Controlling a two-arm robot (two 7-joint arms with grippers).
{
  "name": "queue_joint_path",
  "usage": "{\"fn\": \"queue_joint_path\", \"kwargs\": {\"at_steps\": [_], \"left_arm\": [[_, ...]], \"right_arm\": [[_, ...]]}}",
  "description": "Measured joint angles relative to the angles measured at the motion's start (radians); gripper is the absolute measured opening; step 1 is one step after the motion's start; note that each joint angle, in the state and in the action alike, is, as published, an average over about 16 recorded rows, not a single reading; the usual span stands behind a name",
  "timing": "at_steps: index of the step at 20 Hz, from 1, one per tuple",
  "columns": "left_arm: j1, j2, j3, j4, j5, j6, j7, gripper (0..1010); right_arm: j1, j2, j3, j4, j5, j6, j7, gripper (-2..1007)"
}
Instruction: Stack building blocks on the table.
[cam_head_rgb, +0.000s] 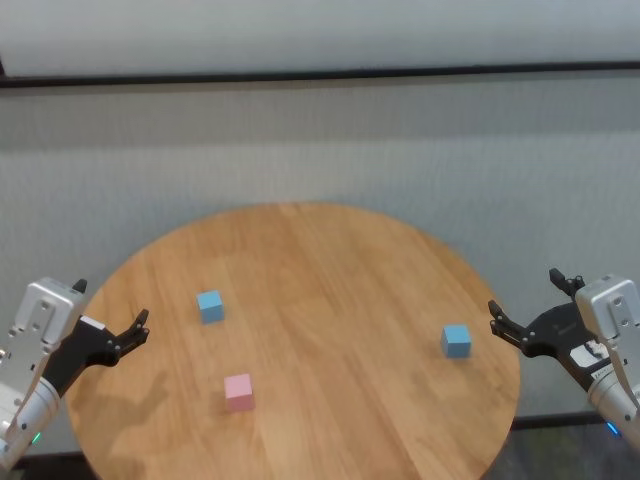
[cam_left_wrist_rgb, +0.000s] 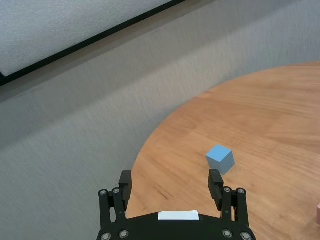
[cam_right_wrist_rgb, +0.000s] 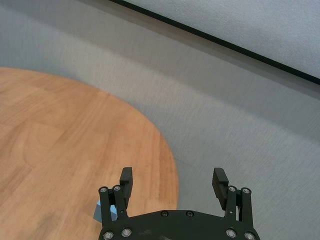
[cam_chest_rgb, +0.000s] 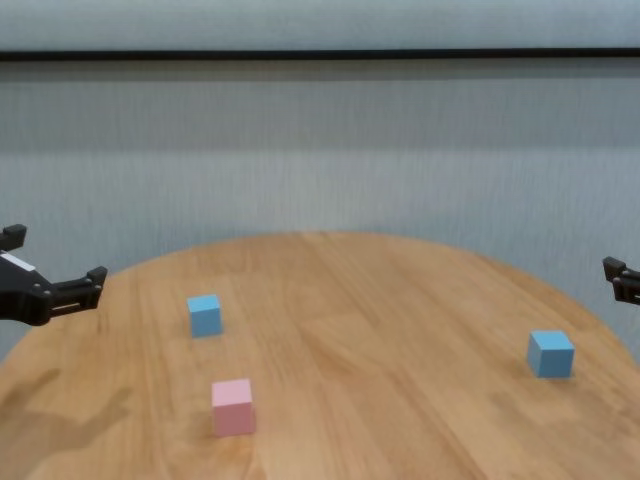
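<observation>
Honey-coloured wood with a clear grain makes up the round table (cam_head_rgb: 330, 290), and on it sit three small matte cubes, all apart and none stacked: a light blue cube (cam_head_rgb: 210, 306) toward the left, a pale pink cube (cam_head_rgb: 239, 392) nearer the front, and a second light blue cube (cam_head_rgb: 456, 341) close to the right edge. The left hand (cam_head_rgb: 112, 315) hovers over the table's left rim with its fingers spread and empty; the right hand (cam_head_rgb: 532, 307) hangs just off the right rim, also spread and holding nothing. Nothing has been picked yet, so I'd judge the first grasp is still to come. Done well, a hand should come straight down over a cube, square to its flat faces, and pinch it centred. The right blue cube leaves little margin at the edge, while the middle offers plenty of bare wood for building.
</observation>
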Motion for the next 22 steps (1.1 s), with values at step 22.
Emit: {"fn": "queue_joint_path", "kwargs": {"at_steps": [22], "left_arm": [[0.0,0.0,0.0,0.0,0.0,0.0,0.0,1003]], "right_arm": [[0.0,0.0,0.0,0.0,0.0,0.0,0.0,1005]]}}
